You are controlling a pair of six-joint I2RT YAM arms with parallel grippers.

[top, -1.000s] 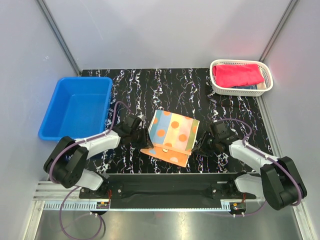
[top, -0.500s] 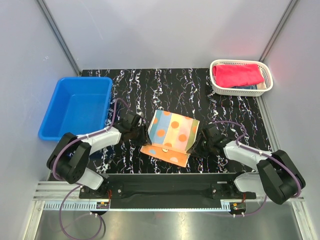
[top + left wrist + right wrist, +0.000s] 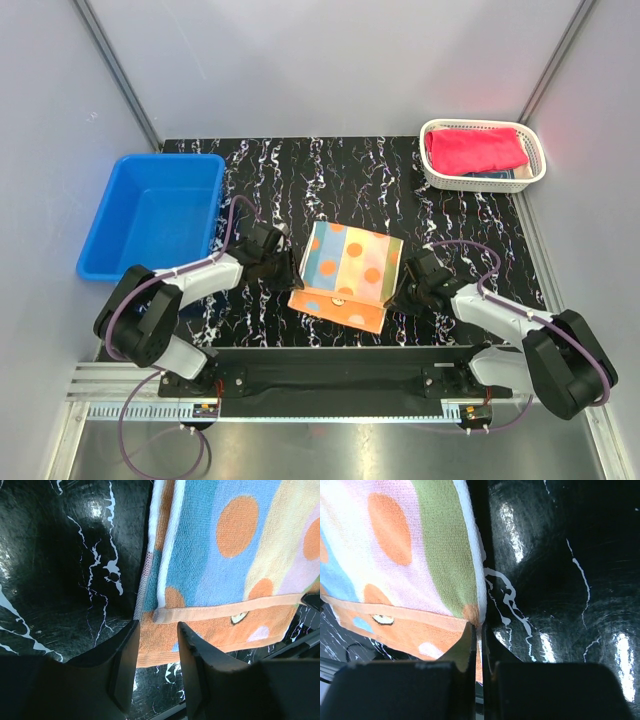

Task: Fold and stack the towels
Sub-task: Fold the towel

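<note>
Lying folded at ctr-front of the table is the soft striped towel w/ orange dots (image 3: pixel 345 275). Its upper layer shows blue, yellow, pink & green bands, and an orange hem pokes out on the near side.

The right gripper (image 3: pixel 402 290) sits at the towel's right edge. In the wrist view its fingers are almost together, w/ a sliver of the white-green edge (image 3: pixel 470 580) pinched btwn them.

The left gripper (image 3: pixel 284 268) is at the towel's left edge. Its jaws stand apart w/ a moderate gap and grip nothing, and the orange hem (image 3: pixel 210 630) lies just beyond the tips.

The plain pink-red towel (image 3: pixel 475 148) is well apart at far right, folded in a white slotted plastic basket (image 3: pixel 432 172). A blue plastic tub (image 3: pixel 120 265) sits at far left. All rest on the black white-veined table (image 3: pixel 330 180).
</note>
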